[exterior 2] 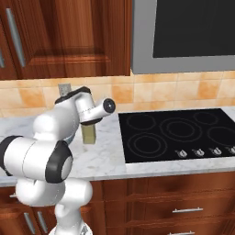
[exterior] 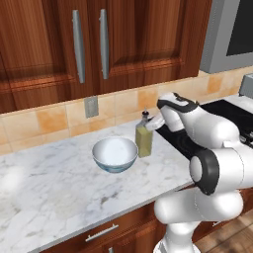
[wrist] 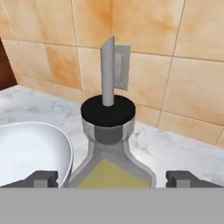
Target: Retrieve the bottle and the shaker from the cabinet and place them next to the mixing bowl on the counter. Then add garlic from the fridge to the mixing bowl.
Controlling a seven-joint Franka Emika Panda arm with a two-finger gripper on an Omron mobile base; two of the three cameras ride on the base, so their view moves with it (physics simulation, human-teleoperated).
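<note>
The bottle [exterior: 144, 141] of yellow-olive liquid stands upright on the marble counter [exterior: 54, 192], just right of the pale mixing bowl [exterior: 114, 154]. My gripper [exterior: 152, 123] is at the bottle's neck, coming in from the right. In the hand view the gripper [wrist: 112, 178] is open, its fingertips [wrist: 43, 177] standing on either side of the bottle [wrist: 109, 151] with gaps to the glass. The dark cap and grey spout rise in front of me, and the bowl's rim [wrist: 52, 135] is at the left. In the right base view the arm hides the top of the bottle [exterior 2: 89, 133]. The shaker, garlic and fridge are out of view.
Wall doors with long steel handles [exterior: 79, 47] hang above the tiled backsplash, which carries a grey outlet [exterior: 91, 106]. A black cooktop [exterior 2: 174, 133] lies right of the bottle under a grey microwave [exterior 2: 183, 32]. Wood drawers [exterior 2: 183, 209] run below the counter edge.
</note>
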